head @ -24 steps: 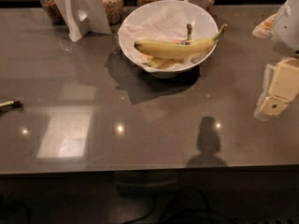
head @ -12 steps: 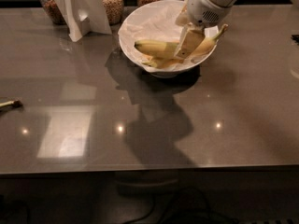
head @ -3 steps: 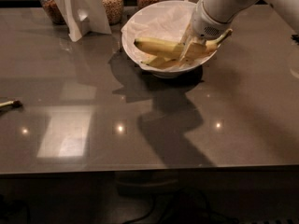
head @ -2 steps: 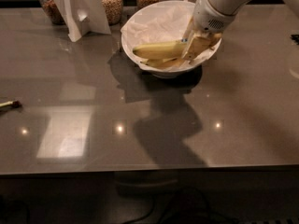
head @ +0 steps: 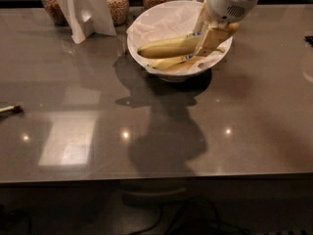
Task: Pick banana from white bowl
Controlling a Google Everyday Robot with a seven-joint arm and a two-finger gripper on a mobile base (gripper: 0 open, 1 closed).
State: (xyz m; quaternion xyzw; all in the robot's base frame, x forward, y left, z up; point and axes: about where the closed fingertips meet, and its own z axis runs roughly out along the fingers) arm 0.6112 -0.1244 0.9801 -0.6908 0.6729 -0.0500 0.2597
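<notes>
Yellow curved banana (head: 168, 46) clamped in gripper (head: 209, 35) jaws inside glossy white bowl (head: 130, 41).

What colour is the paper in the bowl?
White, seen in the camera view: crumpled paper in the glossy white bowl. The claw there grips the long yellow banana.

Table (head: 254, 111): glossy grey-brown top, pale light reflections towards its front. Along its far edge: glass jars (head: 117, 4), white card stand (head: 85, 9). Below its front: dark floor, cables (head: 195, 214). Gripper (head: 203, 40) above its far side, clasping banana (head: 166, 46).
</notes>
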